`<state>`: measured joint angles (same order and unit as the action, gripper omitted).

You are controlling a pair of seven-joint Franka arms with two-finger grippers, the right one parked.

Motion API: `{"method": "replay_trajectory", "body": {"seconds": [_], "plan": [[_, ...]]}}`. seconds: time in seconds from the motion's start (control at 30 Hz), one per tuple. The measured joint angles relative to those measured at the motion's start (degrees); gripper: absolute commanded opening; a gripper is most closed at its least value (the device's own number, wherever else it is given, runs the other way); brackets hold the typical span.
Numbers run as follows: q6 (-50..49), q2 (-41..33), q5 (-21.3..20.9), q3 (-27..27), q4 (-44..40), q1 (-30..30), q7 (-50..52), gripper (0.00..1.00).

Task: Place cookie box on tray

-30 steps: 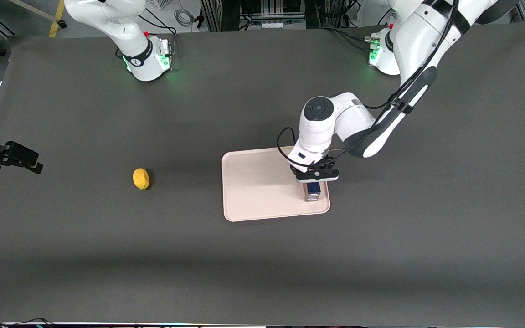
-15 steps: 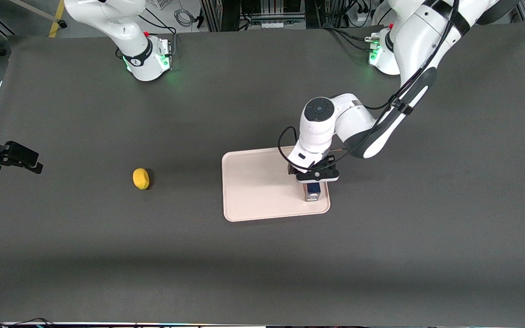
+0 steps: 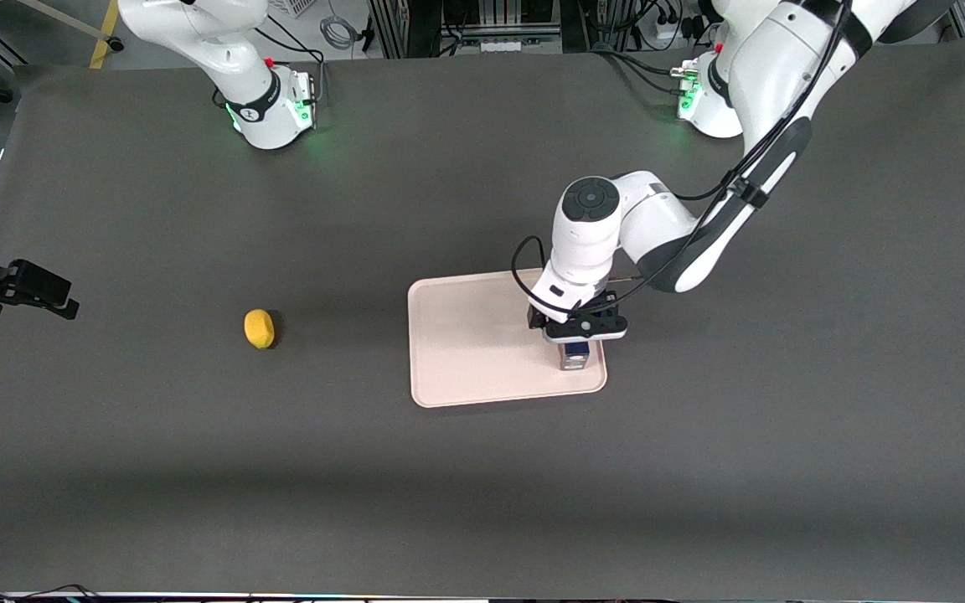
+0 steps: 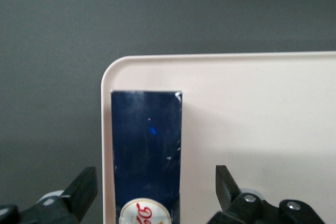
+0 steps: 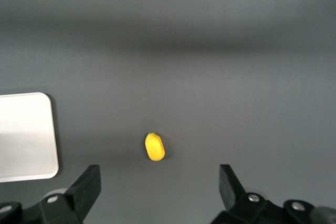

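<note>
The dark navy cookie box (image 4: 146, 150) with its round white logo lies flat on the pale pink tray (image 4: 252, 119), close to a rounded corner and along the rim. In the front view the cookie box (image 3: 576, 356) shows just under the wrist, in the tray (image 3: 474, 352) corner nearest the camera at the working arm's end. My left gripper (image 4: 156, 192) hovers straight above the box, open, with a black finger standing clear on either side and touching nothing. In the front view the gripper (image 3: 579, 333) partly hides the box.
A small yellow lump (image 3: 258, 327) lies on the dark grey table mat (image 3: 198, 469), well off toward the parked arm's end; it also shows in the right wrist view as a yellow lump (image 5: 154, 147) beside the tray corner (image 5: 29, 135).
The gripper has risen slightly off the box and drifted a little nearer the front camera; the box stays put on the tray.
</note>
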<state>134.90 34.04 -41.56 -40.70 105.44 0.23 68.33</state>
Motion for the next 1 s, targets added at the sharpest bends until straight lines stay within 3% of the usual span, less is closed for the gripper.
{"method": "replay_trajectory", "body": {"seconds": [0.23,0.6,0.87,1.0], "plan": [[-2.35,-2.7,2.52,-1.37,-1.33,0.57,-2.13,1.0],[-15.13,-12.47,22.24,-0.65,-7.79,4.25,-30.17,1.0],[-26.03,-20.52,31.59,7.39,-11.53,5.59,-52.16,1.0],[-28.96,-23.9,34.2,12.93,-11.77,5.68,-59.17,1.0]]}}
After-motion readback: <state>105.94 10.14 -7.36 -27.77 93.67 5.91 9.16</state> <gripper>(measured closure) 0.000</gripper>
